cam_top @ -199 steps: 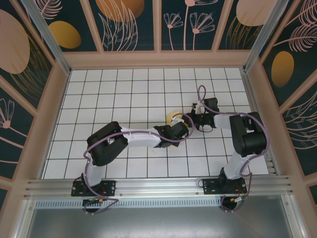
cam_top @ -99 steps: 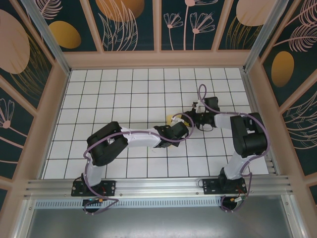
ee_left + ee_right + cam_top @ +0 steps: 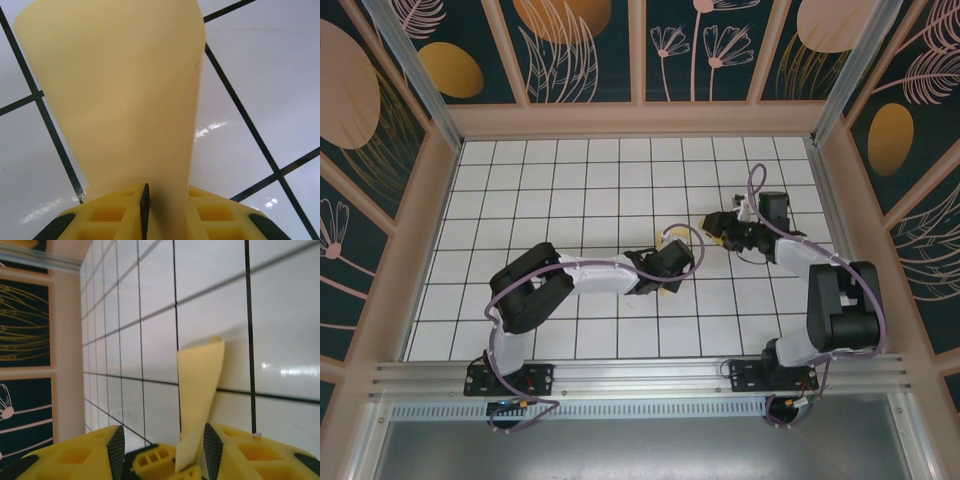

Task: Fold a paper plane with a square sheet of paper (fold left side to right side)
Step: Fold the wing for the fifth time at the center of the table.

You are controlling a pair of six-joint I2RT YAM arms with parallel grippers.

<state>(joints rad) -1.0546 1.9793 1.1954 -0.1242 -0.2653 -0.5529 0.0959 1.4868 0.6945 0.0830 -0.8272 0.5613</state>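
Table (image 3: 520,200): white tiles with a black grid, boxed in by dark leaf-patterned wall panels (image 3: 580,50).
Left arm (image 3: 590,272): reaches from its base at the near edge towards the middle of the table, wrist low over the tiles.
Right arm (image 3: 840,300): rises from its base on the right, then bends in towards the centre, its head facing the left arm's head with a small gap between them.
Left gripper (image 3: 145,205): jaws drawn almost together, part open around the lower edge of the sheet of paper (image 3: 115,90); the yellow fingers (image 3: 105,220) stand on either side of it.
Right gripper (image 3: 160,437): jaws stand well apart with nothing clamped; the sheet of paper (image 3: 200,385) stands beyond the fingertips, at the left gripper.
Sheet of paper: pale yellow-orange, lifted off the tiles a little right of the table's centre, between the two gripper heads.
Left wrist view: the paper's broad face widens upward from the fingers, with a soft curve and a rounded top edge.
Right wrist view: the same paper seen nearly edge-on as a narrow upright strip with a blunt top, and the tip of the left gripper low between the right fingers.
Top view: shows how the two arms meet; the paper itself is hard to make out under the left wrist.
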